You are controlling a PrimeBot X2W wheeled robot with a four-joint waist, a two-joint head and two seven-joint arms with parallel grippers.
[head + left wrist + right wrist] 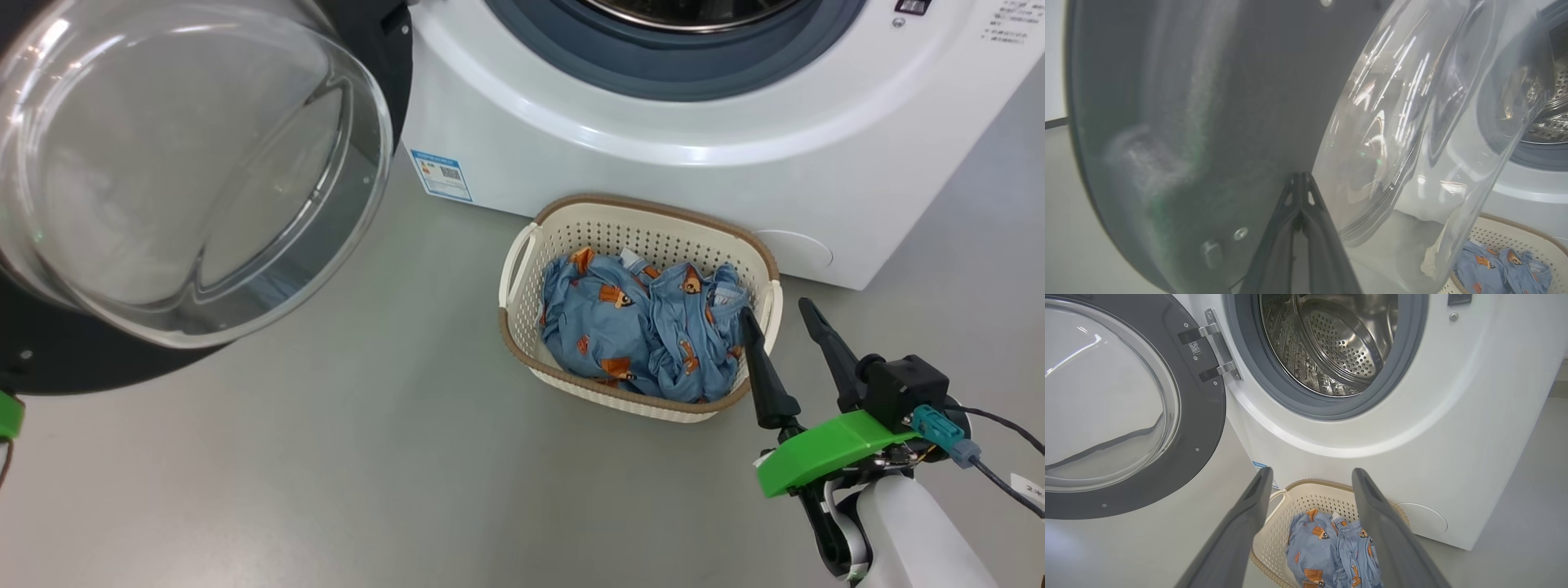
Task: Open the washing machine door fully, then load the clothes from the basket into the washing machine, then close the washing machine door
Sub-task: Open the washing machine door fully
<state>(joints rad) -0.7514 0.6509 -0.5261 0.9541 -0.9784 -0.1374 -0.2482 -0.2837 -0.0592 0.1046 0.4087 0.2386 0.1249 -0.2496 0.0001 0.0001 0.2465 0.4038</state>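
In the basket (622, 235), the clothes (645, 327) look soft, light, best pinched at a raised fold; the right gripper (775, 310) gapes empty, and the left gripper (1300, 179) is pressed closed.

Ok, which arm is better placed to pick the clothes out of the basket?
Right. The right end effector is open just beside the basket, fingers pointing toward the clothes. The left end effector is shut, up by the open washing machine door.

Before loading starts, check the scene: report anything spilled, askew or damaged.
Nothing stands out. The washing machine door hangs open, and the clothes lie bundled inside the basket, which stands upright before the washing machine.
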